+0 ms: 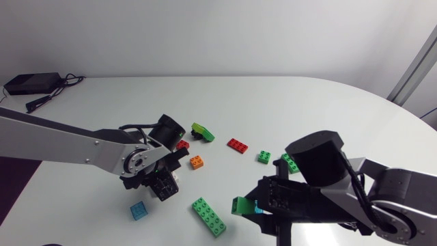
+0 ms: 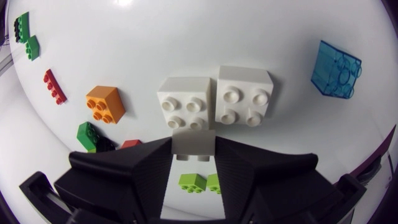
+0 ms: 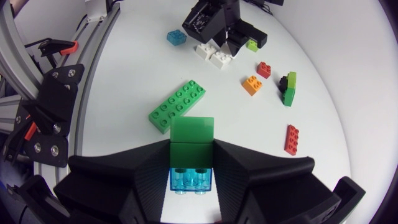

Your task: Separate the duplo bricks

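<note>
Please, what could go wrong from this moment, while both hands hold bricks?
1. The right hand seems to grip the green brick and the blue brick joined to it at once, so neither is free to pull off; the pair may slip instead.
2. The left hand holds a white brick, with two other white bricks just ahead of it; setting it down there could knock them or press it onto one.

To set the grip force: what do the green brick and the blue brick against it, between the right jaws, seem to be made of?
Green brick: probably hard opaque plastic, smooth, with a slight sheen and even colour. Blue brick: apparently clear tinted plastic; its studs show through.
</note>
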You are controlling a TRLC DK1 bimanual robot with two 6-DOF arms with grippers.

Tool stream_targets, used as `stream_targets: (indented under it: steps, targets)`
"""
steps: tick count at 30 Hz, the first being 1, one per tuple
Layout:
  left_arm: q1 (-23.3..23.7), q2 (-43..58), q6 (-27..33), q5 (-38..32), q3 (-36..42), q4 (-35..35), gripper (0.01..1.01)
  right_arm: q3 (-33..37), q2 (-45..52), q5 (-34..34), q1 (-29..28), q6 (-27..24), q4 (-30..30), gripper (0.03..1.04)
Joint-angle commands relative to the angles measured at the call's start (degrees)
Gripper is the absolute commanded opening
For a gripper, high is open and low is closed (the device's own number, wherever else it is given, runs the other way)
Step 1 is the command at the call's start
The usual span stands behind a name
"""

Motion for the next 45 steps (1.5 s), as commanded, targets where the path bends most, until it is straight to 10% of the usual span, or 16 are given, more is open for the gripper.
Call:
stream_targets:
  steps: [1, 22, 29, 45]
  targets:
    - [-0.56, 3.33, -1.13, 1.71, -1.21, -2.0, 0.487, -1.35, -0.71, -0.29, -0.34, -0.95, -0.85, 0.3]
    - [6.47, 0.43, -3.33, 4.61, 13.46, -10.17, 0.611, 0.06, -1.67, -0.29, -0.34, -0.52, -1.55, 0.3]
    - [9.46, -3.35, -17.21, 25.35, 28.67, -27.75, 0.611, 1.11, 0.52, -0.29, -0.34, -0.25, 1.61, 0.3]
    - [3.3, -4.15, -34.18, 51.1, 33.24, -41.73, 0.61, 2.26, 10.46, 10.96, 3.97, 1.77, 18.14, 0.3]
